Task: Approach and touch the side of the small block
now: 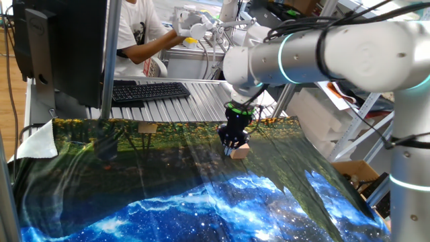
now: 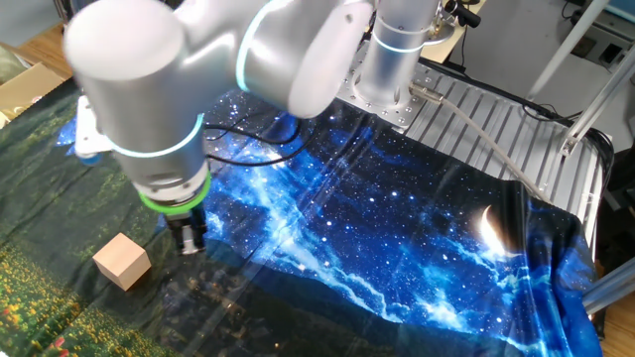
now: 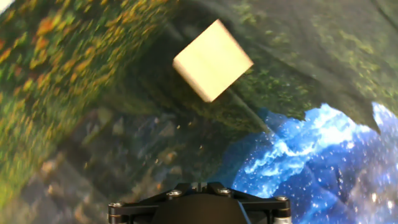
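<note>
Block [image 2: 122, 261] sits lower left on the cloth [image 2: 417, 228], gripper [image 2: 188, 241] just beside (fingers apparently together); a fast approach could shove it away instead of touching.

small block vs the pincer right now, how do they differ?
The small block is light tan wood; the pincer is black. The small block rests on the printed cloth; the pincer hangs from the arm higher up, off to one side. They sit side by side with a gap, not touching.
</note>
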Tool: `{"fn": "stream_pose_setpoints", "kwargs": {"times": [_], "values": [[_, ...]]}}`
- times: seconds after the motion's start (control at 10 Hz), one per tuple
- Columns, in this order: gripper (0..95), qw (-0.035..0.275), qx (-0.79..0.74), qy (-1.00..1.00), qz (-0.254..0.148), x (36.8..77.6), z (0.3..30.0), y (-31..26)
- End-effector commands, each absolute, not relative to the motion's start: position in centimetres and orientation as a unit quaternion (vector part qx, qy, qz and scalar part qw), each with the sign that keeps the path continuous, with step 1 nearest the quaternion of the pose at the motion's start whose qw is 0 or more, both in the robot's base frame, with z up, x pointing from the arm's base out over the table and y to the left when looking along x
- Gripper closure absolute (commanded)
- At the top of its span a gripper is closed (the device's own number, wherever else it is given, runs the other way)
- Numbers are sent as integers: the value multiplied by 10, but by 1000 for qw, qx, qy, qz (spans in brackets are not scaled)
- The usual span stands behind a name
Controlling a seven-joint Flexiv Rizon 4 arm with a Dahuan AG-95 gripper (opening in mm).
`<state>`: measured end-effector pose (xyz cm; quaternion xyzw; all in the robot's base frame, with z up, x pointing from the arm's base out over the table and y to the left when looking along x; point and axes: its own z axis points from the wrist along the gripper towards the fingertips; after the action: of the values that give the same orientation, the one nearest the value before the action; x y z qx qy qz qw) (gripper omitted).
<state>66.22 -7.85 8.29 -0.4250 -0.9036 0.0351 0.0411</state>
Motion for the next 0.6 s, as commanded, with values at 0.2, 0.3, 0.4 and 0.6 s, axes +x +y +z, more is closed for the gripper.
{"fn": "stream_pose_setpoints", "kwargs": {"times": [0.2,0.3,0.4,0.6], "values": [[950,47,-502,-863,35,670,83,-87],[950,51,-529,-847,29,672,84,-90],[950,42,-536,-843,34,673,84,-91],[950,32,-557,-829,47,676,85,-94]]}}
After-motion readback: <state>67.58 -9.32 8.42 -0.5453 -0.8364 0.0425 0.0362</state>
